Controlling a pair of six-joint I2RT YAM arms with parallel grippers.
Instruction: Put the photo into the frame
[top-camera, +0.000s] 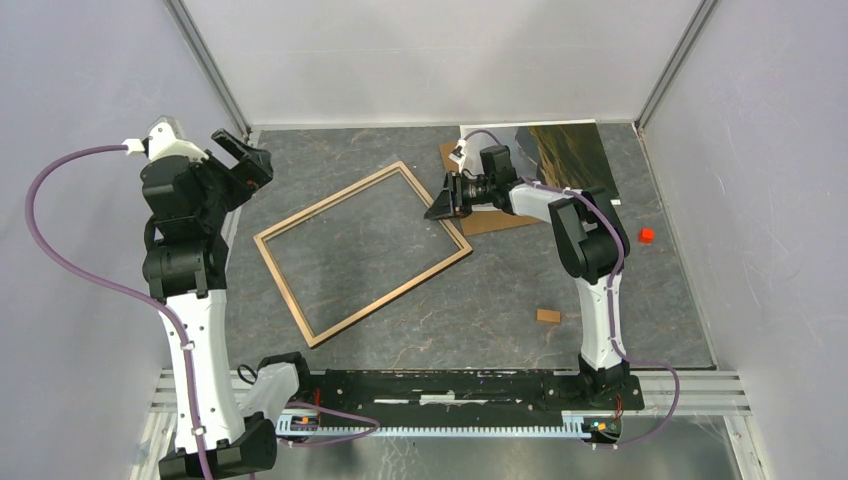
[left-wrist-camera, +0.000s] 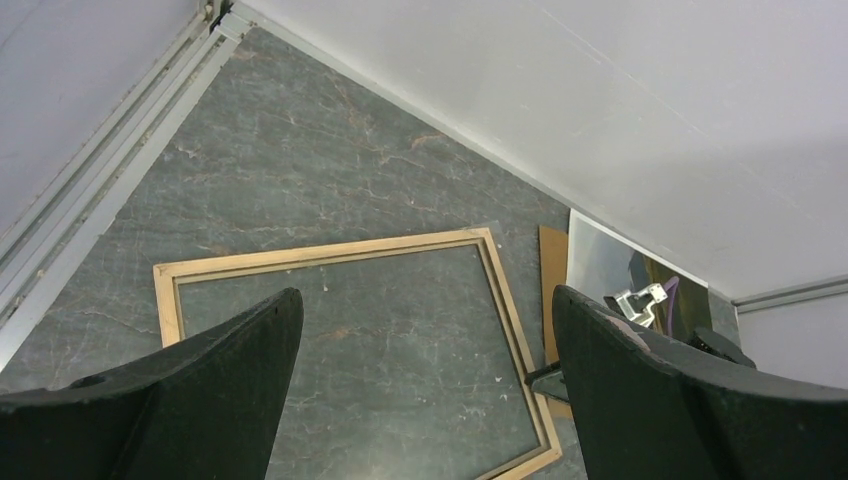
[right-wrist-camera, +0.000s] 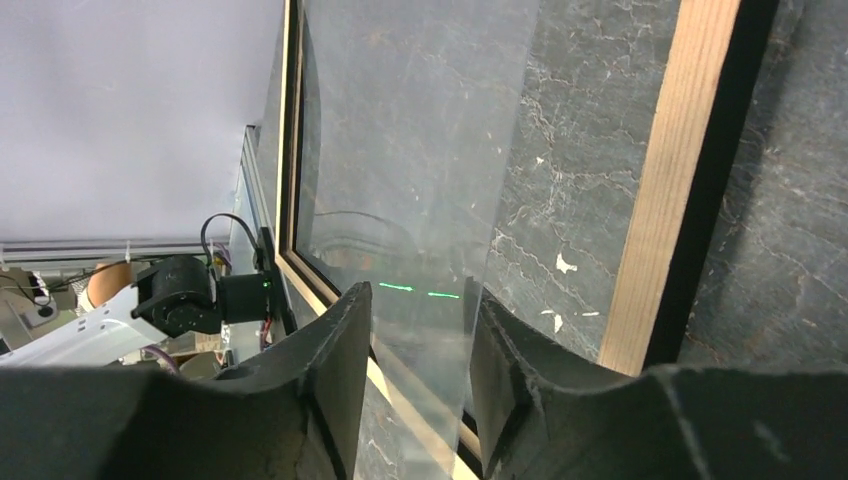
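The frame (top-camera: 330, 200) lies flat and tilted at mid-table, light wood face up. It also shows in the left wrist view (left-wrist-camera: 320, 255) and the right wrist view (right-wrist-camera: 670, 180). The photo (top-camera: 565, 155) lies at the back right by the wall, partly over a brown backing board (top-camera: 490, 222). My right gripper (top-camera: 437, 200) is low at the frame's right side. In its wrist view the right gripper (right-wrist-camera: 420, 295) has its jaws a narrow gap apart, with the edge of the clear pane (right-wrist-camera: 420, 150) between them. My left gripper (top-camera: 245, 152) is raised at the left, wide open and empty (left-wrist-camera: 425, 295).
A small red cube (top-camera: 646, 236) sits at the right. A small wooden block (top-camera: 548, 316) lies in front of the right arm. White walls close the back and both sides. The photo's corner (left-wrist-camera: 600, 260) and the backing board (left-wrist-camera: 552, 270) show past the frame.
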